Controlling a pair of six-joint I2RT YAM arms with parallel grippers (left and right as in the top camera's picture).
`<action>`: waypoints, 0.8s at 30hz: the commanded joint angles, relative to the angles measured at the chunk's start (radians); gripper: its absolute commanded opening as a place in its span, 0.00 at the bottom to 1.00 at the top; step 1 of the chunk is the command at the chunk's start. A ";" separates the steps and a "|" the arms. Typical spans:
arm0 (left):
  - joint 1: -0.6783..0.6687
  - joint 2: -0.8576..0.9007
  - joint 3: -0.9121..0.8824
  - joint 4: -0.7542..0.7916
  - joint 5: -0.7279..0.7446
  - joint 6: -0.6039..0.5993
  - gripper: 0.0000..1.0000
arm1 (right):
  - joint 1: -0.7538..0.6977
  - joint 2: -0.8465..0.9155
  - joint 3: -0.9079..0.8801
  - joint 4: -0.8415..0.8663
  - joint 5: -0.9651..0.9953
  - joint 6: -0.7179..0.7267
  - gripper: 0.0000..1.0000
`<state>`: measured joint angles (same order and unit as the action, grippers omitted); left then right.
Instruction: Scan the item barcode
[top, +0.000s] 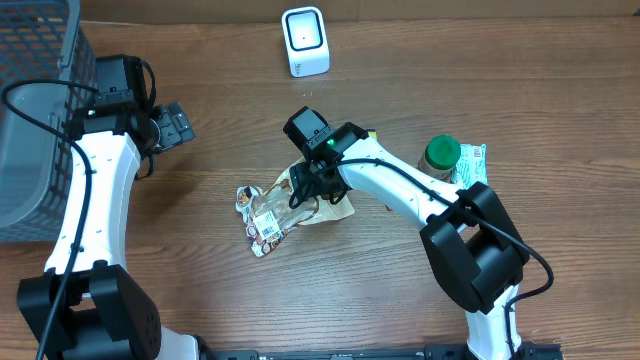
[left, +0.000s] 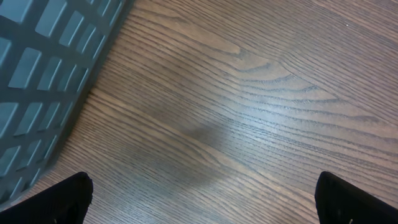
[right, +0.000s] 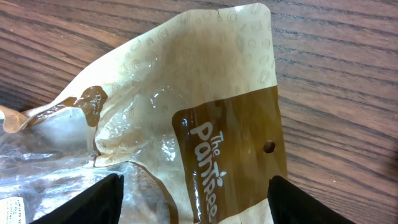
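Observation:
The item is a crumpled brown and cream snack bag (top: 268, 212) lying flat mid-table, with a white barcode label (top: 265, 231) near its lower left end. My right gripper (top: 306, 188) is low over the bag's right part. In the right wrist view its fingers stand wide apart on either side of the bag (right: 211, 112), so the right gripper (right: 196, 202) is open and the bag still rests on the wood. The white scanner (top: 304, 40) stands at the far edge. My left gripper (top: 180, 125) is open over bare wood (left: 202, 199) beside the basket.
A grey mesh basket (top: 35, 110) fills the far left corner and shows at the left wrist view's edge (left: 37, 74). A green-lidded jar (top: 441, 155) and a flat packet (top: 474, 162) lie just beyond the right arm.

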<state>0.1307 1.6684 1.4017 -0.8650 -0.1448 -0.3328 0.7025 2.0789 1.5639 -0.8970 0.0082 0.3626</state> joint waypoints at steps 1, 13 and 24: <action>-0.006 -0.014 0.014 0.002 0.008 0.019 1.00 | 0.020 -0.005 -0.007 0.014 0.018 0.007 0.74; -0.007 -0.014 0.014 0.002 0.008 0.019 1.00 | 0.067 0.039 -0.115 0.070 0.019 0.028 0.66; -0.007 -0.014 0.014 0.002 0.008 0.019 1.00 | 0.045 0.029 -0.107 0.061 -0.013 0.034 0.32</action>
<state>0.1307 1.6684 1.4017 -0.8650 -0.1448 -0.3328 0.7578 2.0830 1.4563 -0.7994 -0.0051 0.3946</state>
